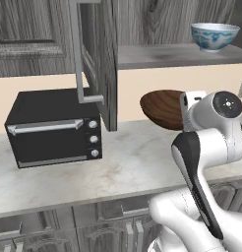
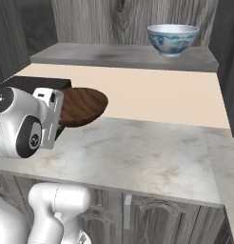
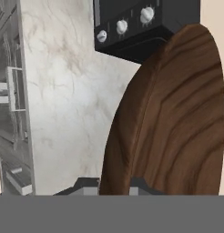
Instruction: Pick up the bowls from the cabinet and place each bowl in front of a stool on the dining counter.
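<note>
Both base cameras sit behind the arm, high enough to look forward and down across the marble tabletop [image 1: 69, 177] toward the cabinet shelf [image 1: 162, 55] at the upper right of the left frame. The left one takes in the black toaster oven [image 1: 51, 128] at centre left; the right one looks from the other side, with the white patterned bowl [image 2: 172, 39] at upper centre. They share the wooden bowl [image 1: 162, 108], shelf and tabletop. The hand camera sits rolled, very close against the wooden bowl, with the oven's knobs at its top.
</note>
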Controlling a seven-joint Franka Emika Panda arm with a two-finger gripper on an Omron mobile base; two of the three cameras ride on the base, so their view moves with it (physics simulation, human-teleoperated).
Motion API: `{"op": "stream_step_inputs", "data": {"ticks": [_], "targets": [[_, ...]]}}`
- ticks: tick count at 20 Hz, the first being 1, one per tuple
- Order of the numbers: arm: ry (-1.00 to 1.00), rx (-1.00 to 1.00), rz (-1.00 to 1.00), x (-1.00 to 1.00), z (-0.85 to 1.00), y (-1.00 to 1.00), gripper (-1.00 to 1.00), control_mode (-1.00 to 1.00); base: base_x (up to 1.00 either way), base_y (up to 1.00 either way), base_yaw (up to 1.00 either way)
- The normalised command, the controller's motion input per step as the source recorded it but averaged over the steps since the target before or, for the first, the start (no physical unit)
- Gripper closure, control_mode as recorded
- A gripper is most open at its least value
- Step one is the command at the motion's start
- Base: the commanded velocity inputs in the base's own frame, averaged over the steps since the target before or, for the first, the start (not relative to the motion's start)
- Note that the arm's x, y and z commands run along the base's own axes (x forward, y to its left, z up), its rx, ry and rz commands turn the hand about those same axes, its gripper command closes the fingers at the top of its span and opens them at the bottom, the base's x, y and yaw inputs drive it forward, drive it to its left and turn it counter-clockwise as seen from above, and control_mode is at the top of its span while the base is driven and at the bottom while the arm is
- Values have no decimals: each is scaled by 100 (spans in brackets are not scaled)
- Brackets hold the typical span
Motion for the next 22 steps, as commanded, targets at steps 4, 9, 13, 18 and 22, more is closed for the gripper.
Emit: {"op": "stream_step_inputs", "data": {"ticks": [4, 9, 13, 18, 22], "targets": [[0, 0, 0, -3, 0, 0, 100, -100, 0, 0, 0], [0, 0, 0, -4, -1, 0, 100, 100, -40, 0, 0], [0, 0, 0, 0, 0, 0, 100, 100, -75, 1, 0], [0, 0, 0, 0, 0, 0, 100, 100, -77, 0, 0], [0, 0, 0, 0, 0, 0, 100, 100, -74, 4, 0]]}}
